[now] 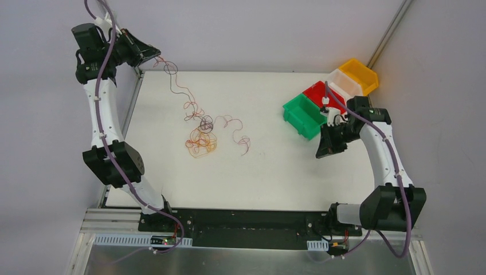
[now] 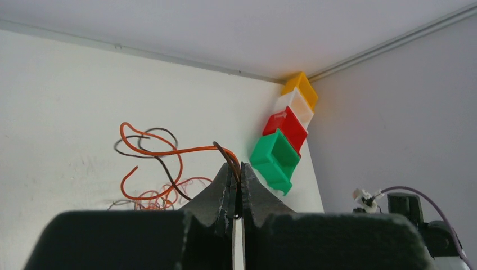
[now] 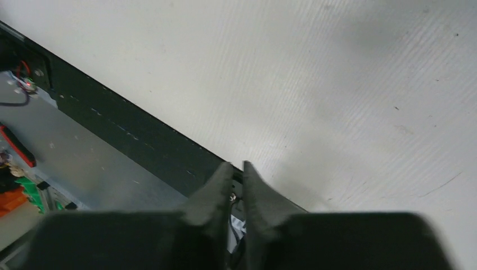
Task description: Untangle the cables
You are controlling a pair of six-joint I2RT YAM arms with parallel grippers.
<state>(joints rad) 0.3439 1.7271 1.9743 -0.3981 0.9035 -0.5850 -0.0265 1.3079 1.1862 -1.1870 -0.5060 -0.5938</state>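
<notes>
The cables [image 1: 200, 137] are thin curly wires in red, orange, yellow and dark brown, lying tangled on the white table left of centre. A strand [image 1: 175, 86] rises from the tangle to the far left corner. My left gripper [image 1: 155, 55] is raised there and shut on it. In the left wrist view the left gripper [image 2: 237, 167] pinches an orange wire [image 2: 169, 152] and a dark brown wire [image 2: 163, 164] between its tips. My right gripper [image 1: 322, 151] hovers over the right of the table, shut and empty; it also shows in the right wrist view [image 3: 237, 166].
Four small bins stand in a diagonal row at the far right: green [image 1: 304, 116], red [image 1: 320, 91], white [image 1: 343, 81], yellow [image 1: 360, 73]. They also show in the left wrist view, the green bin [image 2: 274, 160] nearest. A black rail [image 3: 140, 152] edges the table's near side.
</notes>
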